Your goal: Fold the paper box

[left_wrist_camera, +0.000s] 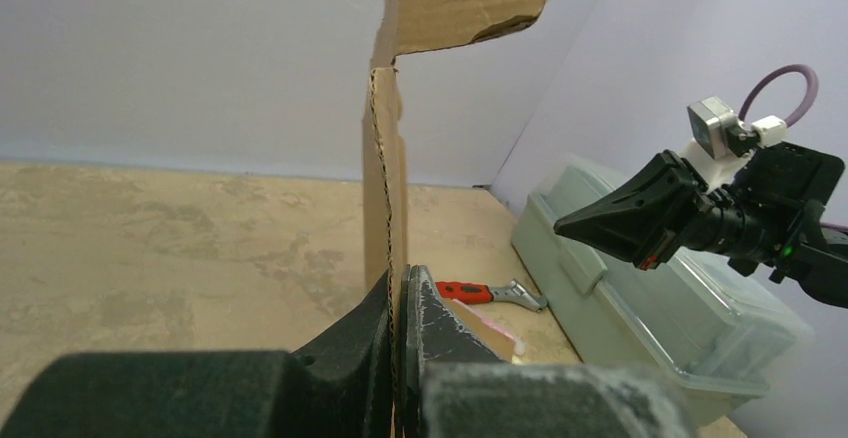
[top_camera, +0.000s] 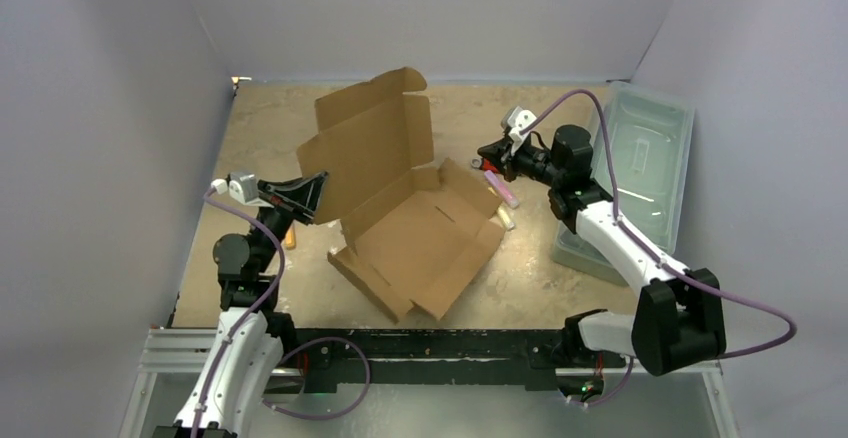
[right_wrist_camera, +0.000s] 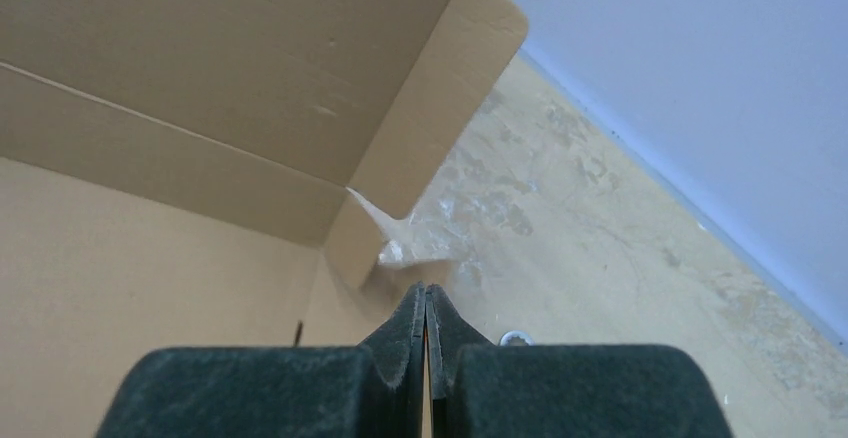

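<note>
1 box [top_camera: 420,233] lies open near the middle of the table [top_camera: 260,138], turned at an angle to the arms. Its base panel is flat on the surface and its low side walls are partly raised. The lid [top_camera: 370,153] stands up at the far-left side, with its tuck flap curling over at the top.

The left gripper [top_camera: 318,186] is closed on the lid's left edge. In the left wrist view the cardboard edge runs straight down between the 2 fingers [left_wrist_camera: 440,333], which are pressed against it on either side.

The right gripper [top_camera: 483,158] hangs just above the box's far-right corner, beside the side flap [top_camera: 470,183]. Its jaws are fully closed, tips together. In its own wrist view the tips [right_wrist_camera: 427,293] point at the inside corner where lid and wall meet. No cardboard is caught between them.

1 wrench [left_wrist_camera: 470,291] with a red handle lies on the table to the right of the box, between it and the bin [top_camera: 655,103], which sits along the right wall.
</note>
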`<state>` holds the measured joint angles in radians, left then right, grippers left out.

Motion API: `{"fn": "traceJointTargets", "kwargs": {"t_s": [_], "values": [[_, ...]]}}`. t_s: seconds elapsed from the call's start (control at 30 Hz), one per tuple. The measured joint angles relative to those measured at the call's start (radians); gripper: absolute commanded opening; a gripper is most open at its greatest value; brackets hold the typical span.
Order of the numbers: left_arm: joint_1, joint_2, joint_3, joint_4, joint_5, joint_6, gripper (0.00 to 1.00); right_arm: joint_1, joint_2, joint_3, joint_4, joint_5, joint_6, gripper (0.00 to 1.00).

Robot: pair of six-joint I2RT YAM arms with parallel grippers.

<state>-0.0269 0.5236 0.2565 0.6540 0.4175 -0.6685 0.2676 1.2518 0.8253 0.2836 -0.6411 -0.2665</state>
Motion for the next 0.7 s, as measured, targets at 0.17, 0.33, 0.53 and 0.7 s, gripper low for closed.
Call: {"fn": "traceJointTargets", "kwargs": {"t_s": [0.17, 0.33, 0.53, 0.7], "values": [[-0.015, 0.002, 0.0, -0.011, -0.001, 0.012, 0.0, 0.001, 0.027, 0.0, -0.01, 0.022, -0.013, 0.0], [-0.021, 0.001, 0.003, -0.019, 0.002, 0.039, 0.0, 0.001, 0.061, 0.023, -0.092, -0.042, -0.048, 0.64], [-0.026, 0.036, 0.087, -0.065, 0.056, 0.149, 0.0, 0.001, 0.103, 0.094, -0.224, -0.208, -0.08, 0.87], [-0.035, 0.095, 0.183, -0.068, 0.109, 0.264, 0.0, 0.006, 0.171, 0.525, -0.615, -0.303, -0.319, 0.9]]}}
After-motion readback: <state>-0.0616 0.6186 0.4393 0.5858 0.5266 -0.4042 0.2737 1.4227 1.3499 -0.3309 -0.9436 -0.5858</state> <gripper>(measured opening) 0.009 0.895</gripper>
